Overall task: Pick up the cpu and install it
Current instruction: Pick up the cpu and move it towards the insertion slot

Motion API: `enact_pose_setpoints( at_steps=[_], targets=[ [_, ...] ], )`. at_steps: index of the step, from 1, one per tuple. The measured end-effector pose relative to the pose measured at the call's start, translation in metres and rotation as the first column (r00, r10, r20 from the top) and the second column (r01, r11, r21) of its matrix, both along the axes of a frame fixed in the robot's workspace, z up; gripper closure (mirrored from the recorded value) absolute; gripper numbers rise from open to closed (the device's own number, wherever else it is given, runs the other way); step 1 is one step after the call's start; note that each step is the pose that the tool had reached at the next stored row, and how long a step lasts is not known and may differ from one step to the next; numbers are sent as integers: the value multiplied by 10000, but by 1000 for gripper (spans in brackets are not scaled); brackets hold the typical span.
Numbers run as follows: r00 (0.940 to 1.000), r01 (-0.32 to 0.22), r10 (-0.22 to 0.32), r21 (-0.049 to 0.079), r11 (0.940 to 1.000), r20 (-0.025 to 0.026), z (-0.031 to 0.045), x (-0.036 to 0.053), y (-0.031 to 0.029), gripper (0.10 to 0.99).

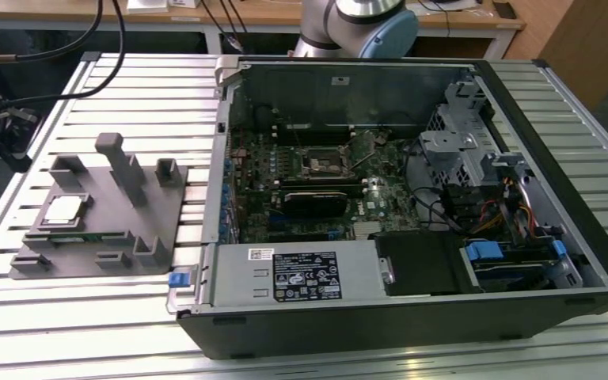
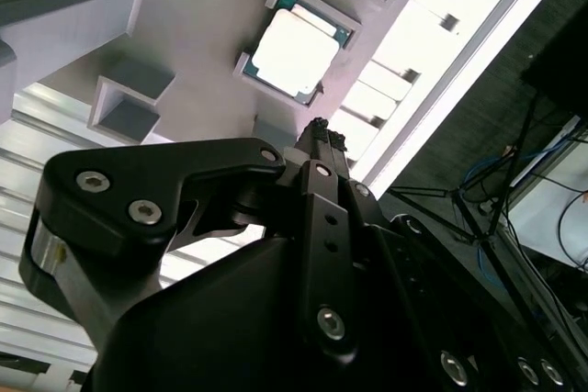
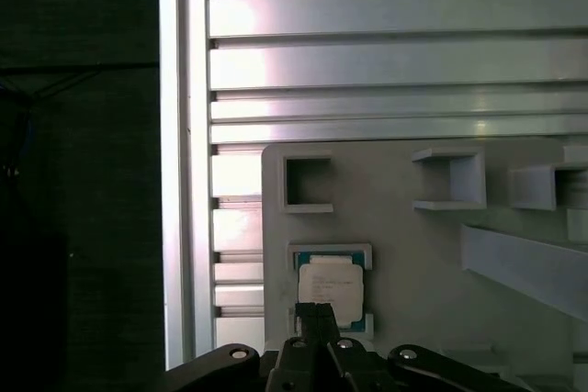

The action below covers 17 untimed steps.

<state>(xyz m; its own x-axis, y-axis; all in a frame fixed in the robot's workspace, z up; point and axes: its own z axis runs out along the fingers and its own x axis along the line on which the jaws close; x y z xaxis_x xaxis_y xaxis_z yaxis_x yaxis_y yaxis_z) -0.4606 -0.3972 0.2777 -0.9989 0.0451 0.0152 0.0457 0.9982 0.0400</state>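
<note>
On the slatted metal table [image 1: 124, 75] the open computer case [image 1: 557, 111] took up most of the room. Its motherboard [image 1: 272, 174] was exposed, and the black socket [image 1: 323, 164] with its metal frame held nothing silvery, as far as could be judged. To the exterior view's left of the case, apart from it, sat the grey fixture [image 1: 82, 253] with its upright blocks. The cpu [image 1: 63, 209] lay flat in a shallow square recess of that fixture, silvery top up. In the first wrist view the gripper [image 3: 317, 311] hung over the fixture with its fingers pressed together and nothing between them. Their tips lined up with one edge of the chip, though whether they touched it could not be told. By that evidence the job stood at its very start: the pick-up was not yet made, and the seating in the socket was all left to do.
</note>
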Motion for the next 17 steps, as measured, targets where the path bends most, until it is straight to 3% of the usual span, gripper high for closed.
enact_pose_setpoints(
  at_steps=[17],
  targets=[
    [10000, 0, 0, 0, 10000, 0, -62, 0, 0, 980]
  ],
)
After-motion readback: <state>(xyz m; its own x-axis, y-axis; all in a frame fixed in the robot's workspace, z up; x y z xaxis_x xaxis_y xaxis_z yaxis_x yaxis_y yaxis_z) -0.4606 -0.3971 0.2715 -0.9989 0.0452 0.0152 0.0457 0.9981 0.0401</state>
